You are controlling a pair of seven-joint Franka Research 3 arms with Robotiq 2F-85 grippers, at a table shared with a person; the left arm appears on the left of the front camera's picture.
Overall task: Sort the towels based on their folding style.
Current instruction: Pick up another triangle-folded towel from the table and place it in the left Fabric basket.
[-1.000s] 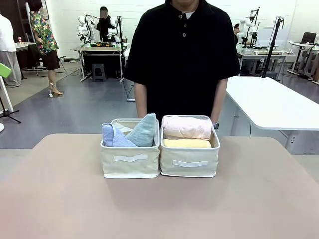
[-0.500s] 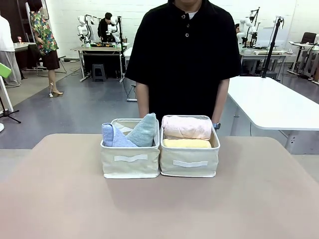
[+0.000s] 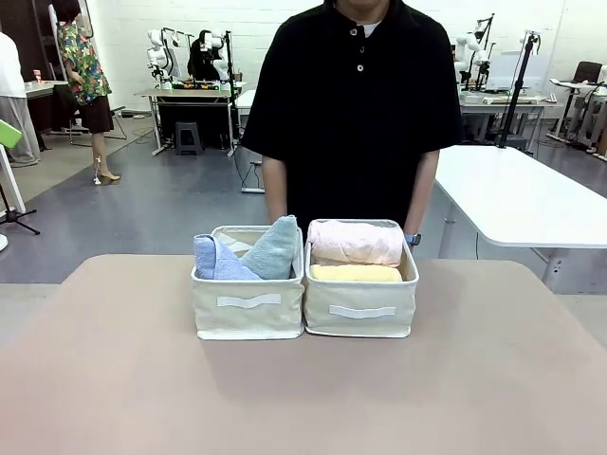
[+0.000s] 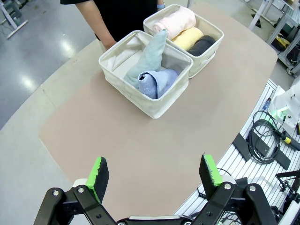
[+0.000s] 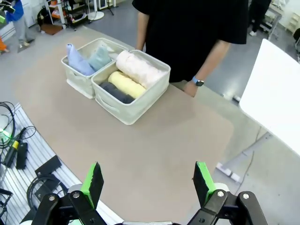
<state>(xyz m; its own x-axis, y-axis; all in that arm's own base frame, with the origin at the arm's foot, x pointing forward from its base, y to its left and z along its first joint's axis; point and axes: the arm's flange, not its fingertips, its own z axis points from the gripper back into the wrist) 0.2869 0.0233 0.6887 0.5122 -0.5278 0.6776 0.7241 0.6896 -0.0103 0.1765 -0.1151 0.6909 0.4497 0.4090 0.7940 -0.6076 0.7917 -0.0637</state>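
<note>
Towels sit sorted in two cream fabric baskets touching side by side near the tabletop's (image 3: 114, 379) far edge, in front of the person (image 3: 351, 114). The left basket (image 3: 248, 313) holds the light blue cone (image 3: 211, 258) and blue-grey cone (image 3: 273, 248); the right basket (image 3: 360, 308) holds the pink roll (image 3: 356, 242), yellow roll (image 3: 356, 273) and dark grey roll (image 4: 201, 45). We cannot make out a white roll; it may lie hidden beneath. Risk, we judge: a careless reach could snag a basket rim and tip the loosely standing cones, undoing their fold. The left gripper (image 4: 154, 171) and right gripper (image 5: 145, 183) hover above the near edge, jaws spread wide, holding nothing.
</note>
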